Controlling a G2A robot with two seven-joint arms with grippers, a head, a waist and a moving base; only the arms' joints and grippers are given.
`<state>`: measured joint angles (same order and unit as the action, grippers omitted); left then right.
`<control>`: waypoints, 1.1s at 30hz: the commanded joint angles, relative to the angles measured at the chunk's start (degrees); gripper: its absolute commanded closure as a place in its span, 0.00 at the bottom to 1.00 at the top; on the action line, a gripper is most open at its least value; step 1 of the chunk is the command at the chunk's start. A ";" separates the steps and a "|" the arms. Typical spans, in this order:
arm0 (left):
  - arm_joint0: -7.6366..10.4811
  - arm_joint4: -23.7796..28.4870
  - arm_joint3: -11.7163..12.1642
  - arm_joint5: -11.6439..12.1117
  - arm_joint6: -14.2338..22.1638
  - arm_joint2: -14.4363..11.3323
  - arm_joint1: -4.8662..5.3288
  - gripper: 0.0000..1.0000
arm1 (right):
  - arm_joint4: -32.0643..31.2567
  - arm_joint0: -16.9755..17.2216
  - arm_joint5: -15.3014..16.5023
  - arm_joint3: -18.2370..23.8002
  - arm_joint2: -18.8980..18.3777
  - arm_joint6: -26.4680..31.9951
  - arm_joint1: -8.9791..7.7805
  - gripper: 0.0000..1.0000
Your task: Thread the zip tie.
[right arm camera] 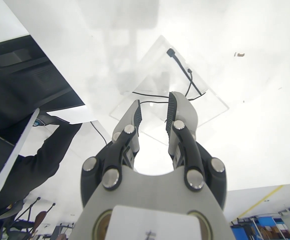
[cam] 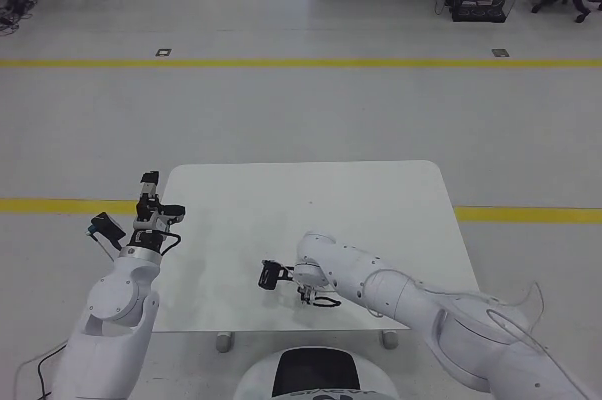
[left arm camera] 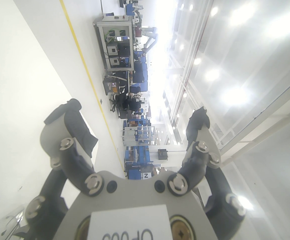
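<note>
Two black zip ties lie on a clear square plate (right arm camera: 210, 101) on the white table (cam: 381, 210). The thicker zip tie (right arm camera: 182, 68) has its head toward the plate's far corner. The thinner zip tie (right arm camera: 150, 96) trails its tail across the plate under the fingertips. My right gripper (right arm camera: 155, 108) hangs open just above that plate, a thin tail running between its two fingers, nothing clamped. From above, the right gripper (cam: 311, 296) is near the table's front edge, a black loop of its own cable beside it. My left gripper (left arm camera: 135, 119) is open and empty, held at the table's left edge (cam: 161, 198), pointing away.
The table's left edge (left arm camera: 22, 76) borders the left gripper. Beyond the table's front edge a person's dark sleeve (right arm camera: 47, 148) shows. Bare tabletop spreads over the middle and back of the table. Yellow floor lines (cam: 301, 63) run behind it.
</note>
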<state>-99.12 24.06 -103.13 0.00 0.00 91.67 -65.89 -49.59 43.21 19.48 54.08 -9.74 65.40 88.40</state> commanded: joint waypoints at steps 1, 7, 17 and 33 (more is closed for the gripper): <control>0.00 0.00 0.00 0.00 0.00 0.00 0.00 0.00 | 0.23 0.15 0.00 0.08 0.00 0.53 -0.03 0.76; 0.00 0.00 0.00 0.00 0.00 0.00 0.00 0.00 | 0.96 0.53 0.00 -0.15 0.00 0.43 -0.04 0.76; 0.00 0.00 0.00 0.00 0.00 0.00 0.00 0.00 | 0.67 0.59 0.00 -1.45 0.00 0.92 0.05 0.74; 0.00 0.00 0.00 0.00 0.00 0.00 0.00 0.00 | -2.91 1.03 0.00 -3.65 0.00 1.49 2.17 0.71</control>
<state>-99.12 24.06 -103.13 0.00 0.00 91.67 -65.89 -51.84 44.13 19.48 50.45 -9.74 67.02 90.43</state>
